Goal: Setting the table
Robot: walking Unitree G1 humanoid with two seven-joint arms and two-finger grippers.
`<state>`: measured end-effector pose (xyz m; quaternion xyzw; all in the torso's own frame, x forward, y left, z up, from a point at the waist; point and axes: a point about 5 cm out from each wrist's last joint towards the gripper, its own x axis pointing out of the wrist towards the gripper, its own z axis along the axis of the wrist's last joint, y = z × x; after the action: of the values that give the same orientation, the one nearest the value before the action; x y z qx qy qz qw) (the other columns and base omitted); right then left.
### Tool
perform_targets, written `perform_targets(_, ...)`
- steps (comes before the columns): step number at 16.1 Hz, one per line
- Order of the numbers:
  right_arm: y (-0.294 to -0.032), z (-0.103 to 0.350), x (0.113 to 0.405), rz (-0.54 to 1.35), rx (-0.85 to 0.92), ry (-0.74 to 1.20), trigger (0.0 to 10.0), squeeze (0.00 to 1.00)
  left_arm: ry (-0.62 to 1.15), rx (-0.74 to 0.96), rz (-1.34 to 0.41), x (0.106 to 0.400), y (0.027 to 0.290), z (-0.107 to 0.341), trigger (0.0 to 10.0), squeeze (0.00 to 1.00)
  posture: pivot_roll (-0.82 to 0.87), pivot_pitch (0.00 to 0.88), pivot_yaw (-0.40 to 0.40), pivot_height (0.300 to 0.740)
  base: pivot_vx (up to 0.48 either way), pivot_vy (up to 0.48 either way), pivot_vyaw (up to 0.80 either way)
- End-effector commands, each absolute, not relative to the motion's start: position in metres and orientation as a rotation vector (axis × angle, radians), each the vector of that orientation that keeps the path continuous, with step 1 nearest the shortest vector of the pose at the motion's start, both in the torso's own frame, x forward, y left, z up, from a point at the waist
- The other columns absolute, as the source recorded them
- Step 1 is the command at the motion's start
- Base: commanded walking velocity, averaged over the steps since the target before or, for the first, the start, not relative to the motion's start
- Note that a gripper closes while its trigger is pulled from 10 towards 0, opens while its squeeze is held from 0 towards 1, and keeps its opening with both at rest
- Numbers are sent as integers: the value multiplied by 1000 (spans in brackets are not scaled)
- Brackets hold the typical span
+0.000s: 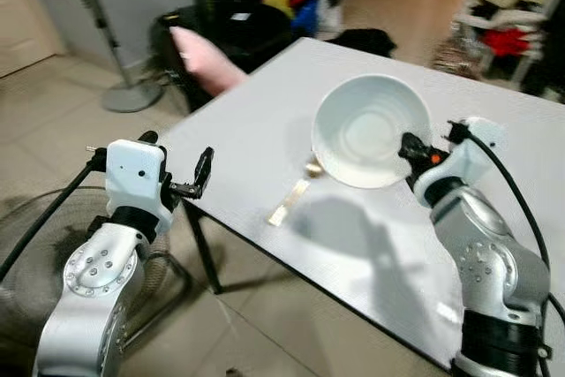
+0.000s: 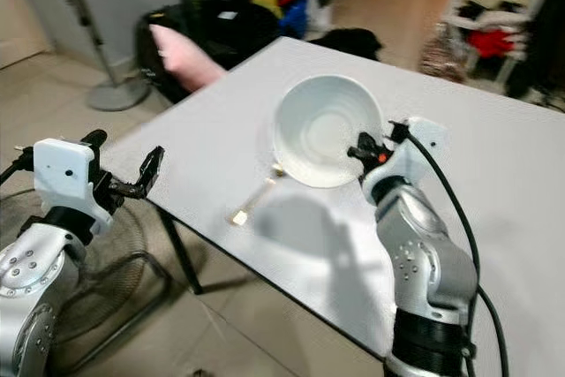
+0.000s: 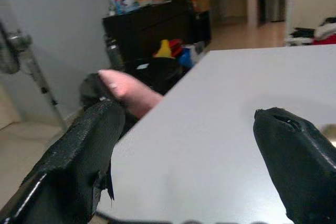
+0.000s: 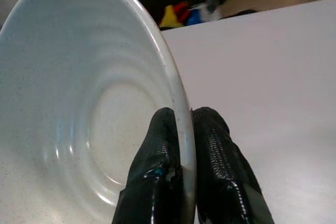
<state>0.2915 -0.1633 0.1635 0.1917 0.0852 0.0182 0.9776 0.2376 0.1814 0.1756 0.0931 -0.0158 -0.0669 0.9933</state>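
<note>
White table in cluttered room; right gripper pinches rim of empty white bowl, lifted and tilted. Left gripper spread, holding nothing.

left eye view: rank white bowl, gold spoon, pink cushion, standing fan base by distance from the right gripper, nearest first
1. Round white ceramic bowl: its rim is pinched in the right gripper, tilted above the grey table.
2. Small gold spoon: on the table, to the bowl's left.
3. Pink cushion: beyond the table's far left edge.
4. Round grey standing fan base: on the floor, farther left.
</note>
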Motion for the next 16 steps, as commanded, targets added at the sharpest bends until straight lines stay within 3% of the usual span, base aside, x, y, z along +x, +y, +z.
perform_targets(1,-159,173,296,59,396,153,10000,0,-39,193,-144,239,181,177,10000,0,-100,0,40,740,420,0,0)
perform_targets(3,-163,176,302,39,421,155,10000,0,-19,190,-174,238,176,174,10000,0,-100,0,39,740,396,0,0)
perform_targets(8,-171,179,326,19,412,263,10000,0,10,160,-273,236,165,170,10000,0,-99,0,35,740,0,0,0)
perform_targets(12,-195,173,360,-85,502,428,10000,0,5,107,-521,231,143,177,10000,0,-90,0,26,740,0,0,0)
perform_targets(16,-210,169,381,-102,456,557,10000,0,55,99,-813,227,126,178,10000,0,-81,0,22,740,0,0,0)
